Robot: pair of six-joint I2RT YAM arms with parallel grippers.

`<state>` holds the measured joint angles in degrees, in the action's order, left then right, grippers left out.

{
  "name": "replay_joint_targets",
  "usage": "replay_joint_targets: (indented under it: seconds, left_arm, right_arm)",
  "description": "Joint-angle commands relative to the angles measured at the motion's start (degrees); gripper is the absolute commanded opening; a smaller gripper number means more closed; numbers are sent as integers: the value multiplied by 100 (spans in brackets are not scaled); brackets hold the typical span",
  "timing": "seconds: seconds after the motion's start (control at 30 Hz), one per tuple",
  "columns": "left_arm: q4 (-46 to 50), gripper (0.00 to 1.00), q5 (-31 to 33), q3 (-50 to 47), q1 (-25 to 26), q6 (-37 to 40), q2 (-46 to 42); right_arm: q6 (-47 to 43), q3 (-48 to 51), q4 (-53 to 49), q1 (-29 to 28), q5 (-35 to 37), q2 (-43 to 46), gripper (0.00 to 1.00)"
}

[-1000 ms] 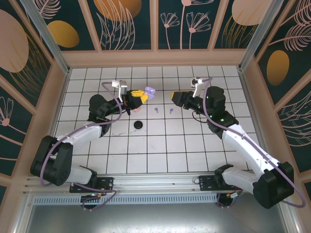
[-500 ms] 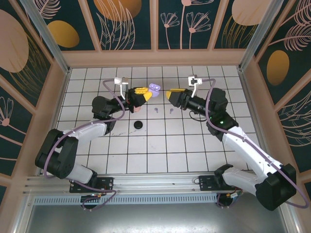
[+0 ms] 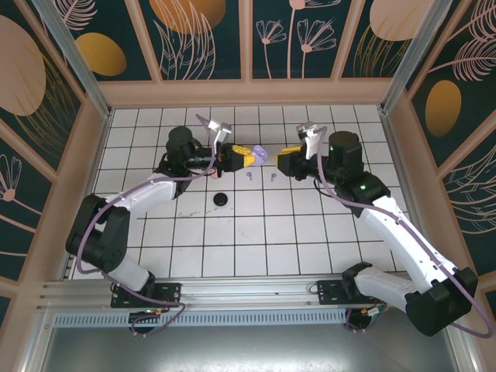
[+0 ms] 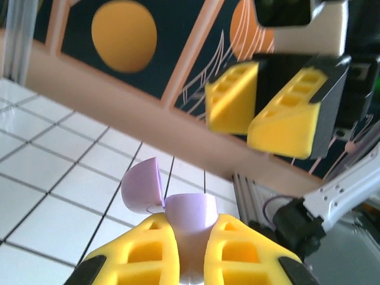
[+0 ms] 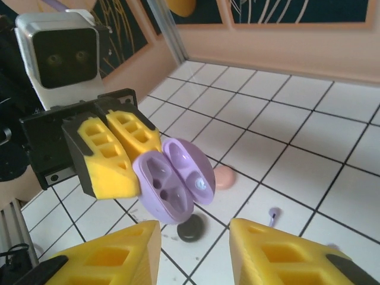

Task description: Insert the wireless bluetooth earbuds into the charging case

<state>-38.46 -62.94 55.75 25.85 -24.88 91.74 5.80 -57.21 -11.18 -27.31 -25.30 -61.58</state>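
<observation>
Though close, case (image 5: 172, 184) and right gripper (image 5: 194, 246) seem apart.

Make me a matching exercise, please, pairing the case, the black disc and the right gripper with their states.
Things:
1. case
2. black disc
3. right gripper

States:
A. open, holding nothing
B. lying on the table
C. held in the left gripper, lid open

Pairs: 1-C, 2-B, 3-A
</observation>
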Motion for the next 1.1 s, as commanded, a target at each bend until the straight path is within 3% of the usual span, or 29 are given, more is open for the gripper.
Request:
replay_joint_targets:
  seconds: [0.0,0.27,1.07]
  left_arm:
    - [1375,0,-562,410,21,966,177]
    - [2256,0,-969,735,17,1532,344]
    - [2466,0,-1159,955,17,1661,527]
  right_arm:
    - [-284,115,-148,55,22,-149,35]
    - [-376,155,-109,59,-218,-552,34]
    - [-255,254,269,-46,-726,-1074,31]
